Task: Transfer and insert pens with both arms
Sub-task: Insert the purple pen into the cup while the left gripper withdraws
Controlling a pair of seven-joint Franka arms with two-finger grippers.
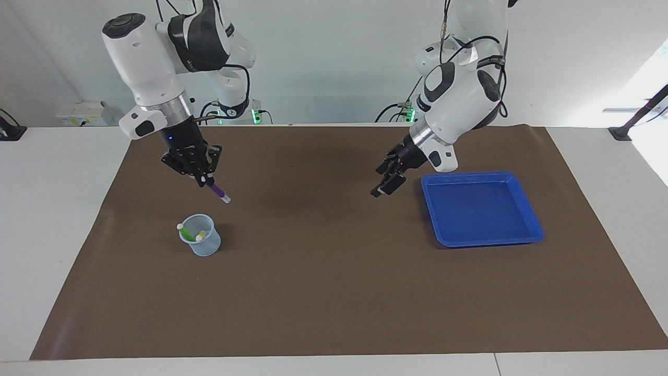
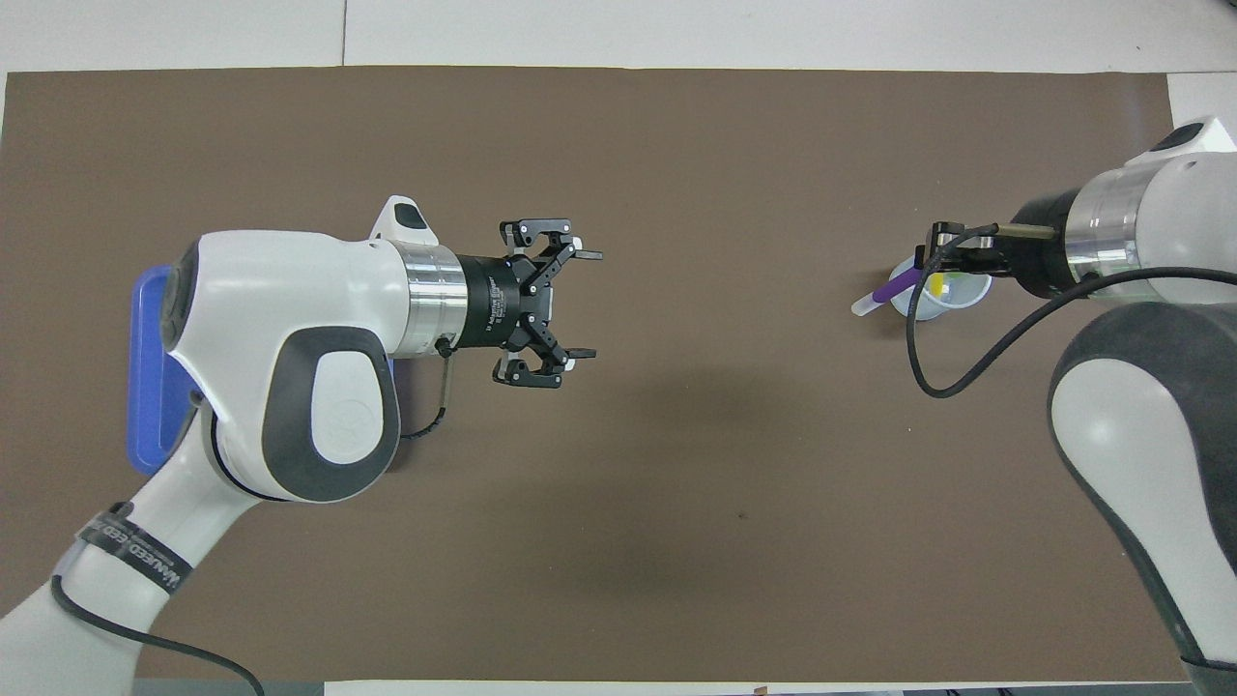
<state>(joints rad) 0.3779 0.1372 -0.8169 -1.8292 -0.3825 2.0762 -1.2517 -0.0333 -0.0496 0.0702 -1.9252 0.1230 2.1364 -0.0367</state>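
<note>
My right gripper (image 1: 202, 179) (image 2: 930, 259) is shut on the purple pen (image 1: 218, 192) (image 2: 889, 290), which slants down with its whitish cap end lowest, in the air over the clear cup (image 1: 201, 235) (image 2: 952, 293). The green pen (image 1: 186, 233) and the yellow pen (image 1: 200, 235) (image 2: 937, 286) stand in that cup. My left gripper (image 1: 384, 185) (image 2: 582, 305) is open and holds nothing, over the brown mat beside the blue tray.
The blue tray (image 1: 481, 209) (image 2: 147, 387) lies toward the left arm's end of the brown mat (image 1: 334, 292), with nothing in it; in the overhead view the left arm covers most of it. The cup stands toward the right arm's end.
</note>
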